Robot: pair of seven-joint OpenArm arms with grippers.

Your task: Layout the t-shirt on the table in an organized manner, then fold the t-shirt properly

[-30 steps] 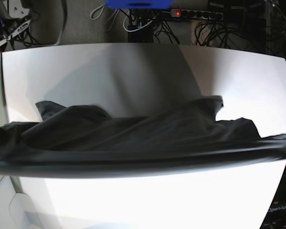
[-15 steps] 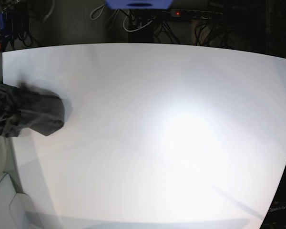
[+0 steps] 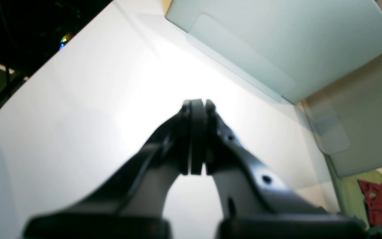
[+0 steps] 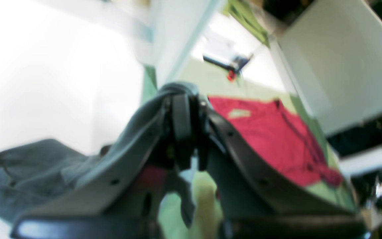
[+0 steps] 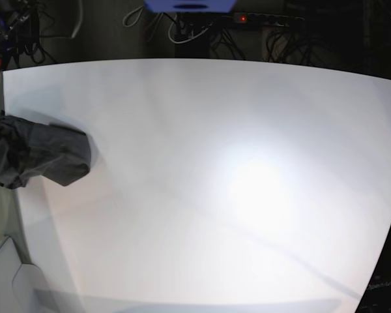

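The left gripper (image 3: pixel 196 104) is seen from its wrist camera with the jaws pressed fully together; nothing is held between them, and only bare white table (image 3: pixel 78 109) lies beneath. The right gripper (image 4: pixel 186 99) is likewise seen nearly closed, and dark grey cloth of the t-shirt (image 4: pixel 38 169) is pinched at its fingertips, draping back along the left finger and bunching below it; the view is blurred, so the exact fold gripped cannot be told. In the base view the t-shirt (image 5: pixel 42 156) is shown as a crumpled bundle at the left edge of the tabletop (image 5: pixel 234 176), partly overhanging that edge. Neither gripper is visible in the base view. A red garment (image 4: pixel 277 139) is seen beyond the table in the right wrist view.
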